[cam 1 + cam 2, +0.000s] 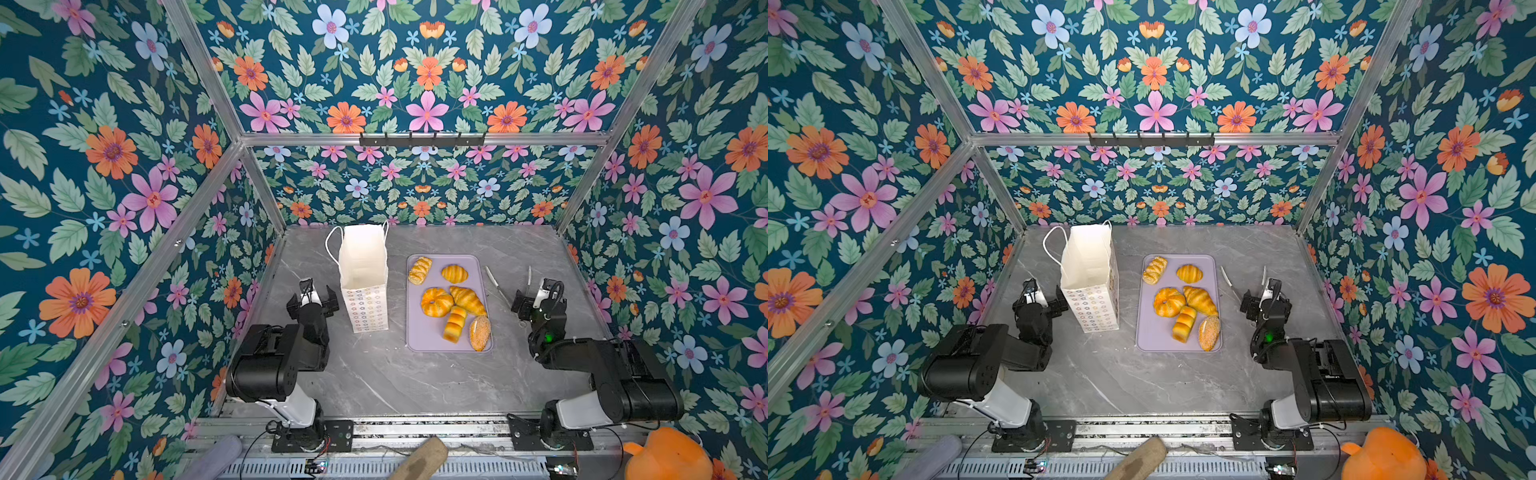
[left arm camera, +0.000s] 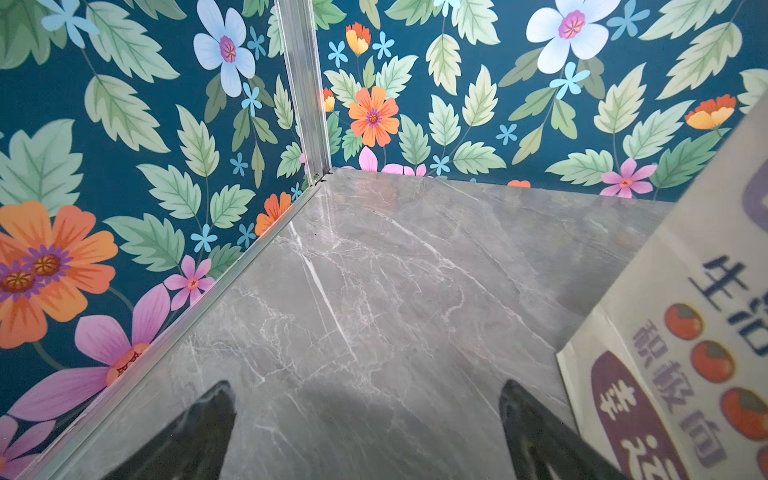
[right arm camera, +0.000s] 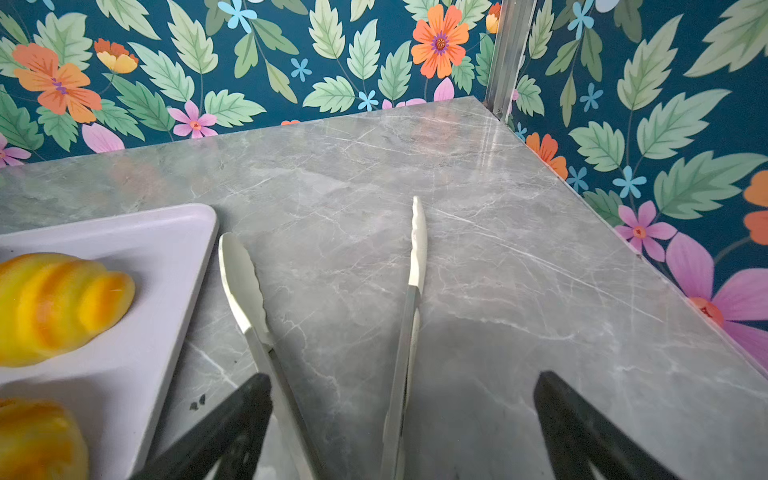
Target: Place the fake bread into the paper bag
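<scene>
You have the tall white paper bag (image 1: pixel 363 291) (image 1: pixel 1090 286), printed with rows of small pastel rings, standing upright with its mouth open on the grey marble-patterned tabletop (image 1: pixel 374 374). It sits just left of the flat lilac rectangular tray (image 1: pixel 419 336) (image 1: pixel 1150 336).

All the glossy golden-orange fake bread lies on that tray, outside the bag:
- the braided piece (image 1: pixel 420 270) and the small croissant (image 1: pixel 454 274) are at the far end;
- the round ring-shaped bun (image 1: pixel 436 302) and the larger croissant (image 1: pixel 467 300) touch in the middle;
- the segmented loaf (image 1: pixel 454 324) and the seeded oval roll (image 1: pixel 480 332) are at the near end.

Your left gripper (image 1: pixel 312 293) (image 2: pixel 365 399) sits low just left of the bag. Its fingers are spread wide, with only bare tabletop between them. The left wrist view shows the bag's printed side (image 2: pixel 685 332) close by one finger.

Your right gripper (image 1: pixel 538 297) (image 3: pixel 403 380) is to the right of the tray, its fingers equally wide apart. The pair of metal tongs with pale tips (image 1: pixel 496 284) (image 3: pixel 245 282) lies splayed on the tabletop, and both its arms run back between those fingers. You cannot tell from these views whether a finger touches the tongs.
</scene>
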`<action>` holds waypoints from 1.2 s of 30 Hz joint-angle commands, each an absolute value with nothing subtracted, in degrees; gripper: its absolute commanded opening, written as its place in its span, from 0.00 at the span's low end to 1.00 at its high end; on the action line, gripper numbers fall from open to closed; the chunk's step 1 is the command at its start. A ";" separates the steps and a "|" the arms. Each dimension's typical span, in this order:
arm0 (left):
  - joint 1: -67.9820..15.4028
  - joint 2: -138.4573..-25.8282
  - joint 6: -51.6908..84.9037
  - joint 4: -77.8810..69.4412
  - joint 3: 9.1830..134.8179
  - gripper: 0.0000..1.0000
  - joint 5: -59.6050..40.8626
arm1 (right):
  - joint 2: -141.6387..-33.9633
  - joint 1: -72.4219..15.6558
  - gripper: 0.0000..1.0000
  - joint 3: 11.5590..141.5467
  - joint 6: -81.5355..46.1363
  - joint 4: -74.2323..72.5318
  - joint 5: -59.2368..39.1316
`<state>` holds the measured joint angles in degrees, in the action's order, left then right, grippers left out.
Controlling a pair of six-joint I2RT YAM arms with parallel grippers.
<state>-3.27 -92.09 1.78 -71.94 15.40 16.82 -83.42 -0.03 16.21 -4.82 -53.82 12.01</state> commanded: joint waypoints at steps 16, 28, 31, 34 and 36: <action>-3.18 -92.15 2.19 -72.35 15.47 1.00 17.23 | -83.50 -0.02 0.99 16.44 -5.01 -55.12 11.51; -3.46 -87.43 1.49 -73.80 12.91 1.00 17.67 | -81.21 -0.09 0.99 14.36 -4.57 -57.40 10.72; -3.56 -79.70 3.65 -65.92 12.57 1.00 21.30 | -76.13 -0.04 0.99 14.70 -4.95 -51.90 11.14; -3.60 -71.80 4.04 -62.72 11.00 1.00 22.39 | -69.81 -0.04 0.99 17.37 -6.12 -40.13 11.65; -3.60 -65.78 5.26 -57.69 11.20 1.00 24.25 | -65.83 -0.07 0.99 20.39 -8.80 -30.99 11.86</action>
